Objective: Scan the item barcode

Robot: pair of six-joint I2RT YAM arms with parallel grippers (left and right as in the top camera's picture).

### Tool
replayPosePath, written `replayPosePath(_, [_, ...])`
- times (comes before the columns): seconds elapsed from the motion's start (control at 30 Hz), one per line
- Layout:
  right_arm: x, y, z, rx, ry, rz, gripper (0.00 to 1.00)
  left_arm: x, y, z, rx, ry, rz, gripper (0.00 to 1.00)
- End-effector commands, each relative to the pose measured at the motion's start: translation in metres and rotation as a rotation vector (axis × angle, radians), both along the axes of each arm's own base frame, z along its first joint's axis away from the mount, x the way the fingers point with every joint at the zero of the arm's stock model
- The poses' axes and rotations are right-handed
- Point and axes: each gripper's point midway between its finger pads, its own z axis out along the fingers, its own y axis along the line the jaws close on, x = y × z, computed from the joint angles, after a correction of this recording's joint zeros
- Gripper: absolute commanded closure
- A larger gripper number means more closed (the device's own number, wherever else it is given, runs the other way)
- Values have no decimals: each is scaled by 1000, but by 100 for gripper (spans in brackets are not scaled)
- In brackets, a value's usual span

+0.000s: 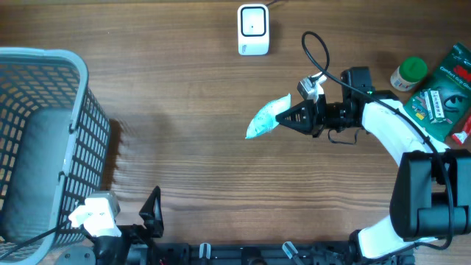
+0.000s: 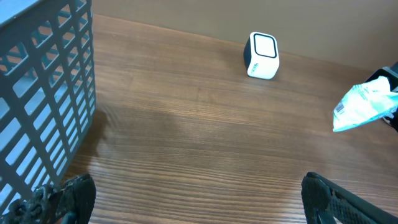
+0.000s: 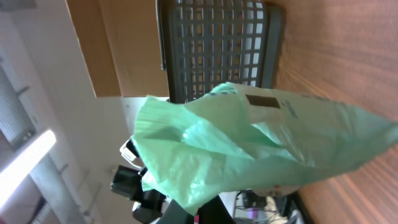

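Note:
The item is a pale green plastic bag [image 1: 265, 118], held above the table at centre right with my right gripper [image 1: 288, 115] shut on its right end. In the right wrist view the bag [image 3: 249, 143] fills the frame, a small dark label [image 3: 261, 101] shows on its upper side, and the gripper [image 3: 199, 214] pinches its lower edge. The white barcode scanner [image 1: 253, 29] stands at the table's far edge, apart from the bag. My left gripper [image 2: 199, 199] hangs open high over bare wood at the near left, with one finger [image 1: 153, 210] visible from overhead.
A tall grey mesh basket [image 1: 81, 88] fills the left side, close to my left gripper [image 2: 43, 93]. At the far right lie a green-lidded jar [image 1: 409, 73] and green packets [image 1: 450, 85]. A black cable [image 1: 316, 48] loops above the right arm.

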Motion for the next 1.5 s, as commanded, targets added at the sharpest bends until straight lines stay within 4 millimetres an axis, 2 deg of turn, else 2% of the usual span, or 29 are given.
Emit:
replayPosePath(0.0, [2, 1, 12, 74, -216, 13, 96, -1, -2, 1, -11, -8, -6, 0])
replayPosePath(0.17, [6, 7, 14, 101, -635, 28, 96, -1, -2, 1, -11, -8, -6, 0])
replayPosePath(0.3, [10, 13, 14, 97, -768, 46, 96, -1, -2, 1, -11, -8, -6, 0])
replayPosePath(0.33, [13, 13, 7, 50, -753, 44, 96, -1, -2, 1, -11, -8, -6, 0])
replayPosePath(0.37, [22, 12, -15, -93, -663, 29, 96, -1, -2, 1, -11, -8, -7, 0])
replayPosePath(0.4, [29, 8, -38, -243, -567, 9, 96, -1, -2, 1, -11, -8, -7, 0])
replayPosePath(0.43, [33, -2, -71, -447, -455, -12, 96, -1, -2, 1, -11, -8, -6, 0])
replayPosePath(0.47, [29, -15, -101, -646, -377, -7, 96, -1, -2, 1, -11, -8, -6, 0])
replayPosePath(0.5, [22, -23, -117, -760, -331, 13, 96, -1, -2, 1, -11, -8, -6, 0])
replayPosePath(0.6, [14, -39, -138, -946, -188, -13, 96, -1, -2, 1, -11, -8, -6, 0])
replayPosePath(0.7, [12, -69, -156, -1153, 11, -137, 96, -1, -2, 1, -11, -8, -7, 0])
replayPosePath(0.83, [6, -76, -148, -1196, 58, -131, 95, -1, -2, 1, -11, -8, -7, 0])
replayPosePath(0.97, [8, -82, -123, -1296, 57, -143, 79, -1, -2, 1, -11, -8, -6, 0])
replayPosePath(1.0, [9, -80, -113, -1345, 56, -162, 77, -1, -2, 1, -11, -8, -7, 0])
replayPosePath(1.03, [9, -78, -107, -1376, 49, -175, 71, -1, -2, 1, -11, -8, -7, 0])
replayPosePath(1.07, [9, -72, -101, -1397, 30, -181, 54, -1, -2, 1, -11, -8, -6, 0])
replayPosePath(1.1, [8, -56, -96, -1407, -33, -156, 25, -1, -2, 1, -11, -8, -6, 0])
replayPosePath(1.13, [6, -44, -95, -1411, -73, -138, 1, -1, -2, 1, -11, -8, -7, 0])
replayPosePath(1.17, [5, -29, -98, -1434, -128, -124, 1, -1, -2, 1, -11, -8, -6, 0])
replayPosePath(1.23, [8, -16, -106, -1505, -198, -131, 0, -1, -2, 1, -11, -8, -7, 0])
replayPosePath(1.37, [7, 11, -142, -1613, -243, -148, 1, -1, -2, 1, -11, -8, -6, 0])
replayPosePath(1.47, [7, 10, -163, -1722, -251, -193, 2, -1, -2, 1, -11, -8, -6, 0])
